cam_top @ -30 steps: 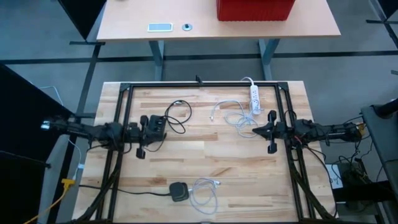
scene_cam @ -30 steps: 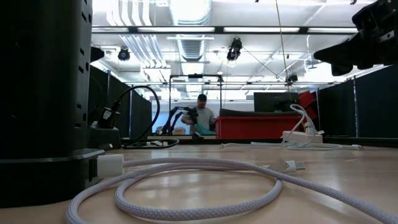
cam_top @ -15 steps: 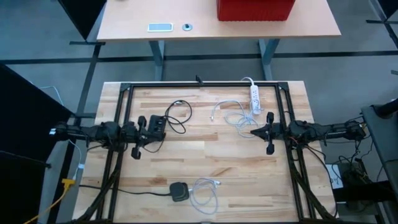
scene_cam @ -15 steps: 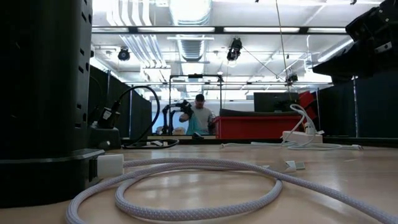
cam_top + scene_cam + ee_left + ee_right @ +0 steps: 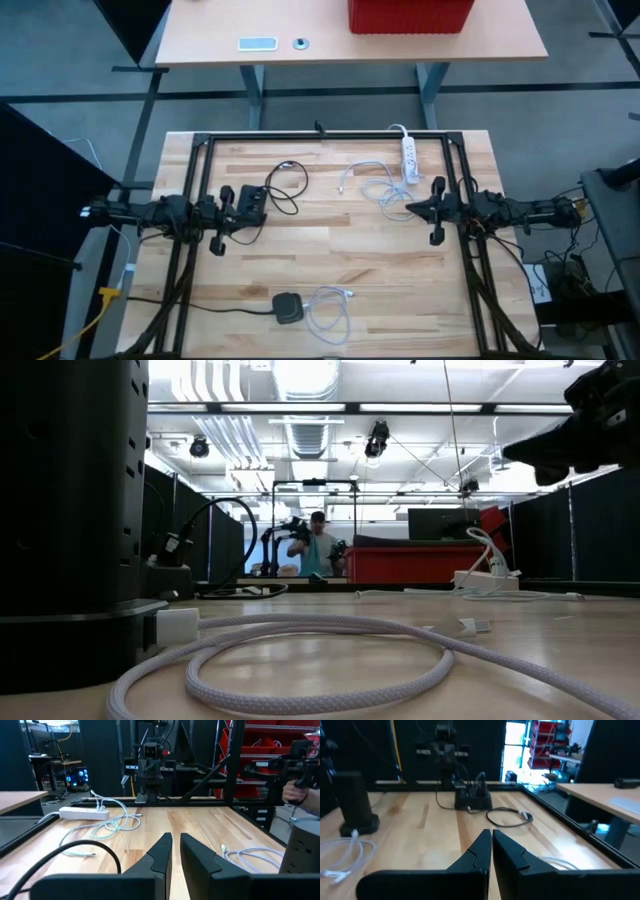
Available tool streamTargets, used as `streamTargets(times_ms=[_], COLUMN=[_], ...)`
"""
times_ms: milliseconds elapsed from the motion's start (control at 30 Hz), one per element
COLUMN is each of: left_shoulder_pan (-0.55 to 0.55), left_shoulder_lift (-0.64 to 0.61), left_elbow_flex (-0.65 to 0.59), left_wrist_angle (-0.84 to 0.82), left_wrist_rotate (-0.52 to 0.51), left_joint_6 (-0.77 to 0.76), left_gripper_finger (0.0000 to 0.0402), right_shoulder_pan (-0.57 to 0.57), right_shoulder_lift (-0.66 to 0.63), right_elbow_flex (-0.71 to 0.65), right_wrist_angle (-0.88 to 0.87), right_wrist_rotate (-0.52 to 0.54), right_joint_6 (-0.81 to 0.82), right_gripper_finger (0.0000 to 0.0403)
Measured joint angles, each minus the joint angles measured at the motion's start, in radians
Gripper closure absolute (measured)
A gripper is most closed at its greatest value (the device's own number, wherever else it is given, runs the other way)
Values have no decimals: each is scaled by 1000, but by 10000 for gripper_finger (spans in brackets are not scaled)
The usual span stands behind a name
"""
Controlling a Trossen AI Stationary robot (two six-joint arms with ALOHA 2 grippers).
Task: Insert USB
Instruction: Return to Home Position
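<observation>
Across the wooden table (image 5: pixel 330 250), two dark arms reach in level from opposite sides and point at each other. The left gripper (image 5: pixel 245 214) hangs just over the black outlet extension (image 5: pixel 252 200), its fingers (image 5: pixel 161 854) nearly together with only a thin slit between them, holding nothing. The right gripper (image 5: pixel 410 209) hovers near the white outlet extension (image 5: pixel 408 157), jaws closed and empty. A round black outlet extension (image 5: pixel 288 306) sits toward the near edge. Loose white charger cables (image 5: pixel 385 190) trail from the white outlet extension, and another coiled white cable (image 5: pixel 328 308) lies just beside the round black outlet extension.
</observation>
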Motion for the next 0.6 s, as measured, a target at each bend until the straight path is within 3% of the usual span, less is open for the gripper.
streamTargets(times_ms=[600], left_shoulder_pan=[0], left_shoulder_lift=[45], left_elbow_flex=[0], left_wrist_angle=[3], left_wrist_rotate=[1], left_joint_6=[-5], left_gripper_finger=[376], right_shoulder_pan=[2], right_shoulder_lift=[3], right_elbow_flex=[-4], right_wrist_angle=[-3], right_wrist_rotate=[-98], right_joint_6=[-27], right_gripper_finger=[403])
